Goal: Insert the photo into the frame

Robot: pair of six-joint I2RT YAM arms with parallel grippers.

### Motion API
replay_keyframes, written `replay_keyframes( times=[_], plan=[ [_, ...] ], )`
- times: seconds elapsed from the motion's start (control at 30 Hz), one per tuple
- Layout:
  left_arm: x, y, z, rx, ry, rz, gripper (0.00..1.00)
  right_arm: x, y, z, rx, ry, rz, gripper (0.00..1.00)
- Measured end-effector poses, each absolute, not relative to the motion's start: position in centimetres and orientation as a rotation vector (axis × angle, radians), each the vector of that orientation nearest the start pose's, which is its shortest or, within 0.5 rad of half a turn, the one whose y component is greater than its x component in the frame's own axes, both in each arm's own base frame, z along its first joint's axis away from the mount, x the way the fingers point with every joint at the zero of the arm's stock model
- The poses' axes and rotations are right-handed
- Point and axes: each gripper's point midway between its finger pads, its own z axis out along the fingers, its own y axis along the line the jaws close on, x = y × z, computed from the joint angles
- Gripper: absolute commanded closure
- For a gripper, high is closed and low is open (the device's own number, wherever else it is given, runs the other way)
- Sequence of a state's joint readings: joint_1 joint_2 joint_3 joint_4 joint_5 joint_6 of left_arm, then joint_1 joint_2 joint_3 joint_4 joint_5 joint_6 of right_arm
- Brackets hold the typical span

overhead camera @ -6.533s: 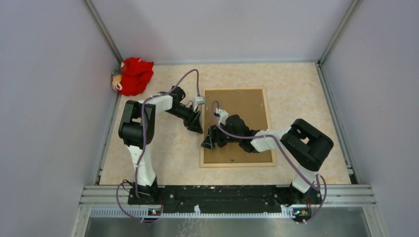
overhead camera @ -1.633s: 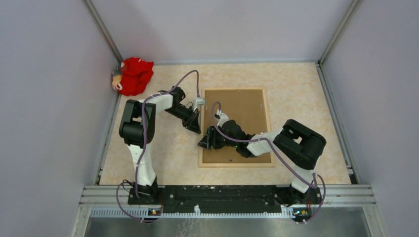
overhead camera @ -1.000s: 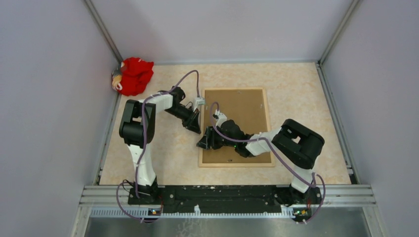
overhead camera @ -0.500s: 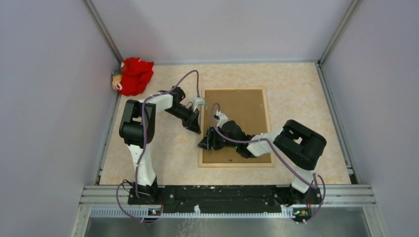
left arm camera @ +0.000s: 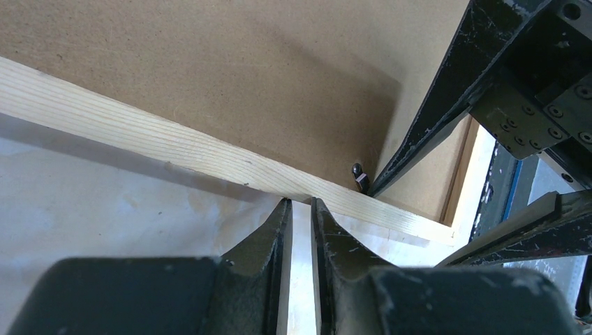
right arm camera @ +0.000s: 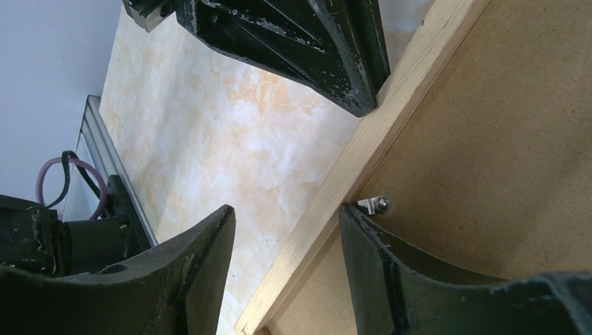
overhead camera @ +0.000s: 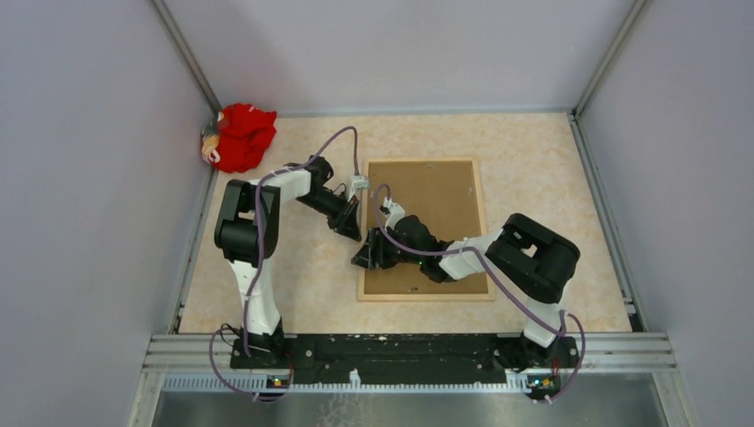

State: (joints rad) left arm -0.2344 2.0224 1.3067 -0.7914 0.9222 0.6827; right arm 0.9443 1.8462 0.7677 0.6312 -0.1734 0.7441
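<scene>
On the marbled desk point(overhead camera: 293, 285) the frame point(overhead camera: 427, 296) lies face-down mid-desk with its backing board point(overhead camera: 436, 205) in and the photo unseen, so progress is unclear; the left gripper point(overhead camera: 353, 235) is barely parted and empty at the rail, and the right gripper point(overhead camera: 364, 258) is open astride it.

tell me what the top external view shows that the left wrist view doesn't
Only the top external view: the crumpled red fabric bundle in the far left corner, and the whole thin light-wood rectangular frame lying flat. Only the left wrist view: a small metal tab at the frame's inner edge, and the slim gap between the left gripper tips at its outer edge. Both: the plain brown backing board and the right gripper.
</scene>
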Motion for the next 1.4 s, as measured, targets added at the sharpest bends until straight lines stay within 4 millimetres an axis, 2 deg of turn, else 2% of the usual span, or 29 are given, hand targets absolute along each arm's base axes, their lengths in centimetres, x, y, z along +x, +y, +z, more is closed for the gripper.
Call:
replay_keyframes(
  times=[0.43, 0.67, 1.4],
  plan=[
    [30.1, -19.9, 3.2, 1.189, 2.319, -1.244, 0.81, 22.7, 41.0, 4.8, -0.347, 2.214, 1.184, 0.43],
    [30.1, -19.9, 3.2, 1.189, 2.320, -1.244, 0.81, 22.1, 38.9, 4.7, -0.345, 2.213, 1.130, 0.43],
    [30.1, -19.9, 3.3, 1.189, 2.321, -1.243, 0.83, 23.1, 40.0, 4.7, -0.337, 2.187, 1.136, 0.43]
  ],
)
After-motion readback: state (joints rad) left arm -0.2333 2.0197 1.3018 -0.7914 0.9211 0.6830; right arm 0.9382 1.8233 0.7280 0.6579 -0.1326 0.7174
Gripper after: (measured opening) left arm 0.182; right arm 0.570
